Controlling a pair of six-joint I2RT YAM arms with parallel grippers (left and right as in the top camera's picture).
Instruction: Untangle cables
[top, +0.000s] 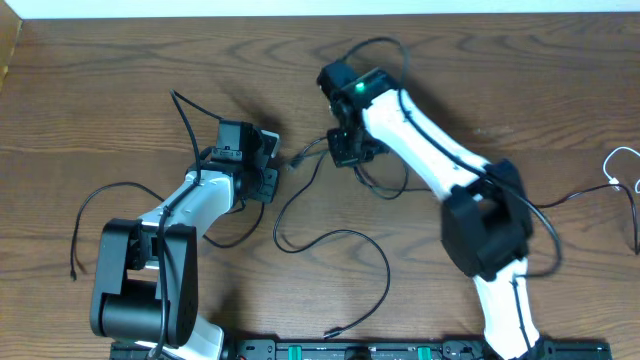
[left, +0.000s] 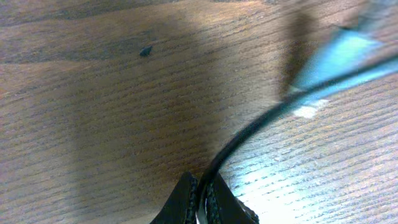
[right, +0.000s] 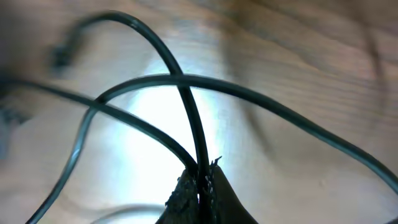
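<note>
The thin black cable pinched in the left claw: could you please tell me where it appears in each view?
Overhead: the thin black cable lies at centre, running right from the left claw.
Left wrist: it rises from the shut claw at bottom centre toward upper right.
Right wrist: black cables cross above the right claw; which is this one, I cannot tell.
Shared landmark: the brown wooden tabletop.
</note>
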